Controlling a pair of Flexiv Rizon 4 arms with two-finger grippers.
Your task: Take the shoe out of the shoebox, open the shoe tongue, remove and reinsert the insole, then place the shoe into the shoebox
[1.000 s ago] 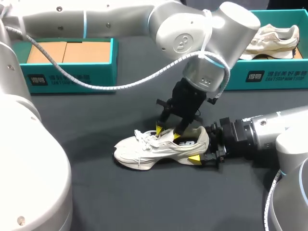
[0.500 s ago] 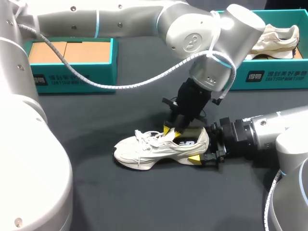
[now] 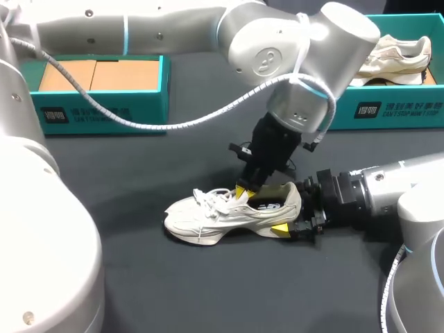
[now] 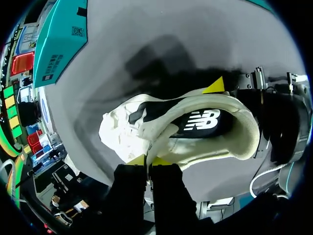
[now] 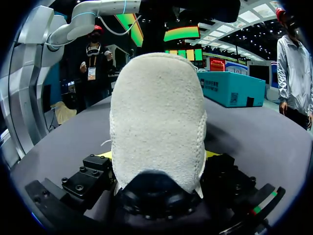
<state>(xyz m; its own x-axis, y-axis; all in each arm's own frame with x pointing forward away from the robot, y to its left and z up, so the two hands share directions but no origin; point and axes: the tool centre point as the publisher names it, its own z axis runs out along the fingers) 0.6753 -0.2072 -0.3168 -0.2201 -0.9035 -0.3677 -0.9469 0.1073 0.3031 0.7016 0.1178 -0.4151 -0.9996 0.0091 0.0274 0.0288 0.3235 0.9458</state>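
One shoe (image 3: 229, 211) is found at the lower middle of the bench (image 3: 173, 277), its long axis run across the frame, toe left and heel right, and the heel is clamped from both sides by the right end effector (image 3: 290, 215). The shoe tongue (image 4: 155, 139) is pinched by the left end effector (image 3: 243, 193), which is set just above the opening and is judged nearer the insole (image 4: 200, 122). Two boxes are counted, the left shoebox (image 3: 104, 104) at upper left and the right shoebox (image 3: 395, 111) at upper right, the latter holding a second shoe (image 3: 395, 59).

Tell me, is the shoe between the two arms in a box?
Out: the shoe stands on the dark table, no box walls around it.
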